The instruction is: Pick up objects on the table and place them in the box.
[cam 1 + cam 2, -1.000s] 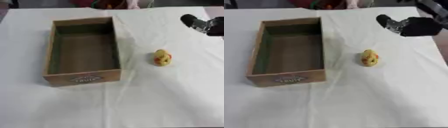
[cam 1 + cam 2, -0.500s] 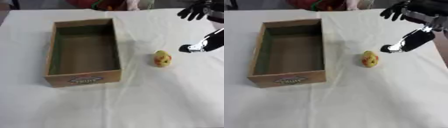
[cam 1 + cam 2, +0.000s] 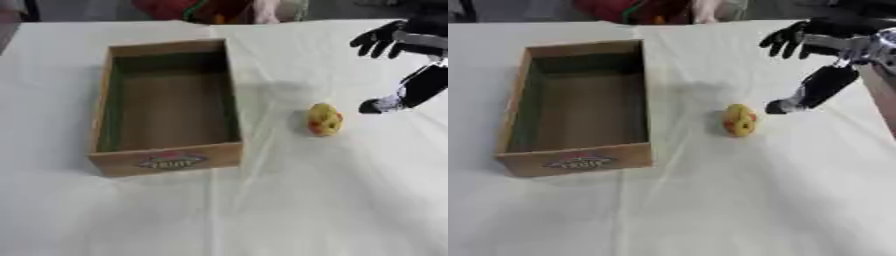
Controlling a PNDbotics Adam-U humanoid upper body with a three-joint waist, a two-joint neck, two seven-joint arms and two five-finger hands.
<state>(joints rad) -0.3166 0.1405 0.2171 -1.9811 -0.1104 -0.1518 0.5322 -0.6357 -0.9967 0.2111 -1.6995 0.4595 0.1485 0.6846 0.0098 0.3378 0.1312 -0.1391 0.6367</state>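
Box [image 3: 166, 105]: lying open and empty on the left of the white tabletop [image 3: 289, 210], long side running near to far, printed label facing the near edge.
Fruit [image 3: 325, 119]: sitting alone on the cloth just right of the box, apart from its wall; yellow with reddish patches, exact kind hard to tell.
Right hand [image 3: 820, 45]: hovering right of and beyond the fruit, fingers spread and relaxed, gripping nothing; thumb tip reaching down near the fruit, not touching.
Step in hand: closing in on the fruit for a pick, judging by the pose.
Doing it well: lowering over the fruit's middle, bringing fingers and thumb to opposite sides before curling; avoiding a nudge, since a rounded thing is likely rolling on cloth.
Left hand: showing in neither view.
Hidden: right wrist and arm cut off by the right edge; far clutter blurred.
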